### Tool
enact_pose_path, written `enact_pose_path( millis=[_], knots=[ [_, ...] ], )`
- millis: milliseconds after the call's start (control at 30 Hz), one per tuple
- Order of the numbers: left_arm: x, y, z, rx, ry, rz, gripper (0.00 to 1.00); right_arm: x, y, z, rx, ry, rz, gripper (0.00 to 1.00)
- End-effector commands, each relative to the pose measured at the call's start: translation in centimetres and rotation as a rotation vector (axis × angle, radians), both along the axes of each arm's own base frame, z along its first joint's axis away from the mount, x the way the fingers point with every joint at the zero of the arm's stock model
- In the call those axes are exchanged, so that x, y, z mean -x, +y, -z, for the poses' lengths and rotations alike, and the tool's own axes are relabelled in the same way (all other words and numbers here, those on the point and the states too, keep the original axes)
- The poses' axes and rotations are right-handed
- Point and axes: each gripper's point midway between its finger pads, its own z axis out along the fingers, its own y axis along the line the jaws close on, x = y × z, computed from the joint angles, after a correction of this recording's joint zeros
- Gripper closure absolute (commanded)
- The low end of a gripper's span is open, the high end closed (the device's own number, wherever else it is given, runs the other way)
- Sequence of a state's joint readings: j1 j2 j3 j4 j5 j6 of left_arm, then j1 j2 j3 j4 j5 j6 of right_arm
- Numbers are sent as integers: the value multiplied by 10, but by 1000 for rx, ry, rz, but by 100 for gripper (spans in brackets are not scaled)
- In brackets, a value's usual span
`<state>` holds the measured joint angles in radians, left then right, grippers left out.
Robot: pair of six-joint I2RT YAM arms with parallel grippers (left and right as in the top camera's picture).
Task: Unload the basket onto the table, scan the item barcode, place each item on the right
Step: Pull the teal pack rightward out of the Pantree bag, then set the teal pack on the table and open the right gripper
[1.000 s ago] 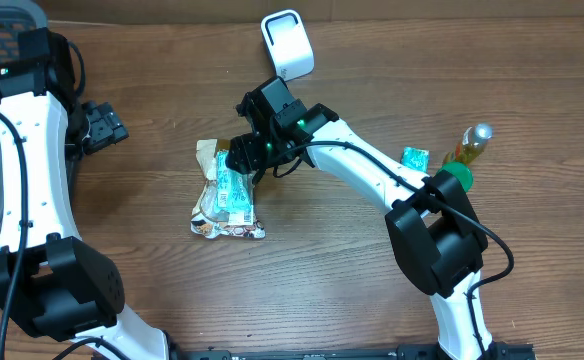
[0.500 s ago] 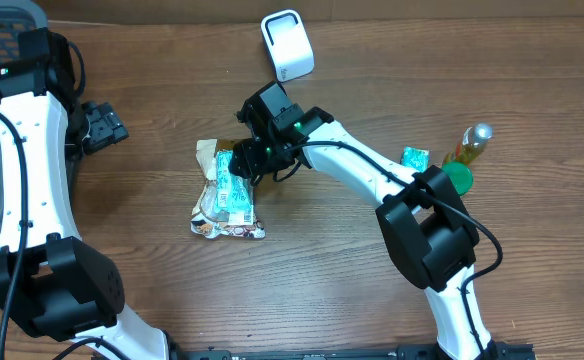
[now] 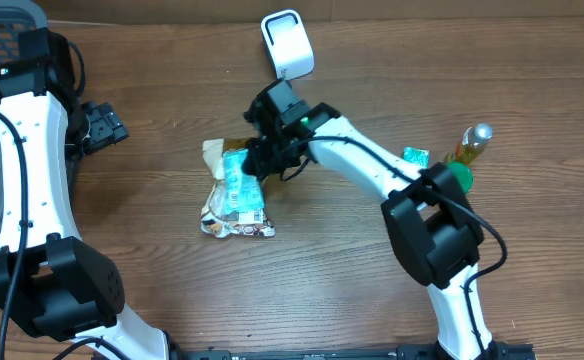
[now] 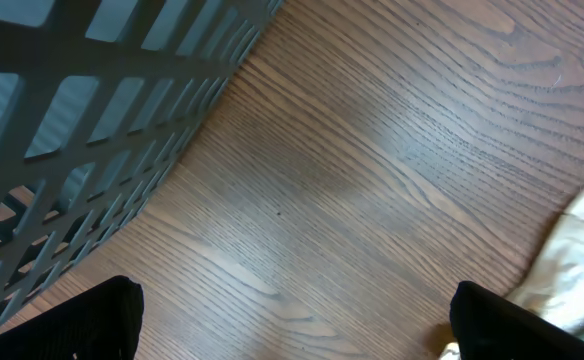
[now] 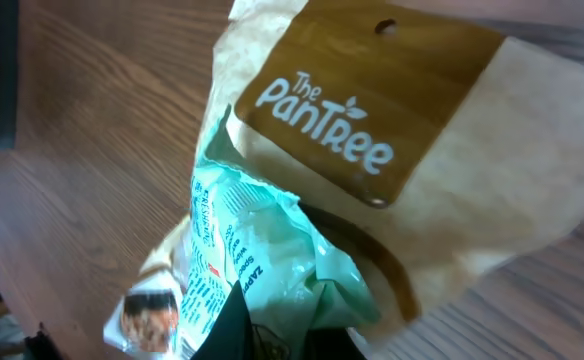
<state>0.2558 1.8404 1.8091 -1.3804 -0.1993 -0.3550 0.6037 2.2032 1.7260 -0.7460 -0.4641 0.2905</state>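
A mint-green snack packet (image 3: 237, 185) lies on top of a beige and brown "PanTree" bag (image 3: 236, 224) in the middle of the table. My right gripper (image 3: 259, 160) is shut on the packet's upper end. In the right wrist view the green packet (image 5: 272, 260) is pinched between my black fingertips (image 5: 247, 330), and the PanTree bag (image 5: 372, 120) lies under and behind it. A white scanner (image 3: 287, 45) stands at the back, just beyond the right gripper. My left gripper (image 3: 102, 125) hangs open at the far left over bare wood (image 4: 292, 320).
A dark mesh basket (image 3: 2, 25) sits at the back left and its wall (image 4: 72, 120) fills the left wrist view's upper left. A yellow bottle (image 3: 472, 145), a green cap (image 3: 459, 177) and a small teal packet (image 3: 415, 157) stand at the right.
The right gripper has closed on the green packet. The packet and the bag under it have shifted a little to the right. The left arm has not moved.
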Motion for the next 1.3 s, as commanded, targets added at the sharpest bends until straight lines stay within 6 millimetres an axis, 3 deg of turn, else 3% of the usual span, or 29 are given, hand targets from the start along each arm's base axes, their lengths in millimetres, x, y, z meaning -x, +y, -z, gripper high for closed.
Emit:
enact_pose_path(
  millis=[0,267,333,433,667,867,1067,1267],
  knots=[
    [-4,2,-2,-17,0,19,1,-23,-26,-50,-50,-59,64,96],
    [-4,2,-2,-17,-1,18,0,-29,-98,-35,40,67,158,96],
    [-4,2,-2,-17,0,18,1,-22,-112,-25,72,119,178,96],
    [-4,2,-2,-17,0,19,0,-10,-117,-13,94,163,179,96],
    [-4,2,-2,-17,-1,19,0,25,-103,24,127,233,152,96],
    [-4,2,-2,-17,-1,19,0,41,-73,42,100,195,106,96],
    [-4,2,-2,-17,0,18,0,37,-42,37,47,101,53,96],
    [-4,2,-2,-17,-1,19,1,21,-49,33,30,98,112,96]
  ],
)
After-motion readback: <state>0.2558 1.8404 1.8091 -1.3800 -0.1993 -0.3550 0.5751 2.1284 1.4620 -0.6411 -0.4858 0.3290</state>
